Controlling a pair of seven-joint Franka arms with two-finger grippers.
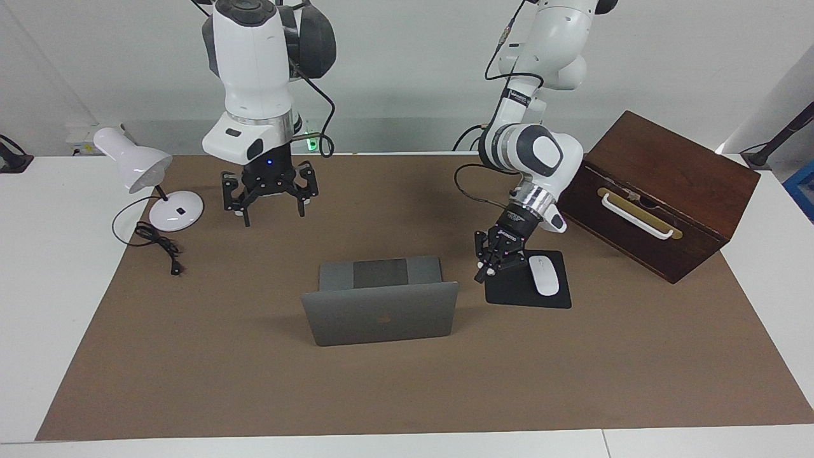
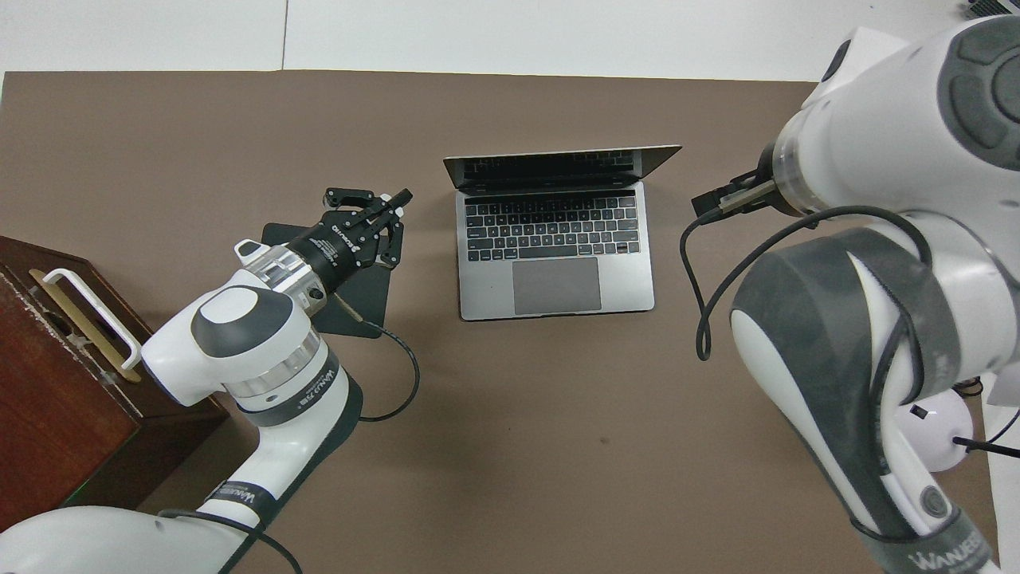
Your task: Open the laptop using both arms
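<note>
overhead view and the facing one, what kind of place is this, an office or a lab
Most likely a robotics lab staged as a desk: a brown mat carries an open laptop, a mouse pad, a desk lamp and a wooden box, with plain white walls.

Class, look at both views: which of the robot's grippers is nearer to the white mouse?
Left. The left gripper hangs over the mouse pad beside the mouse; the right gripper is past the laptop, near the lamp.
</note>
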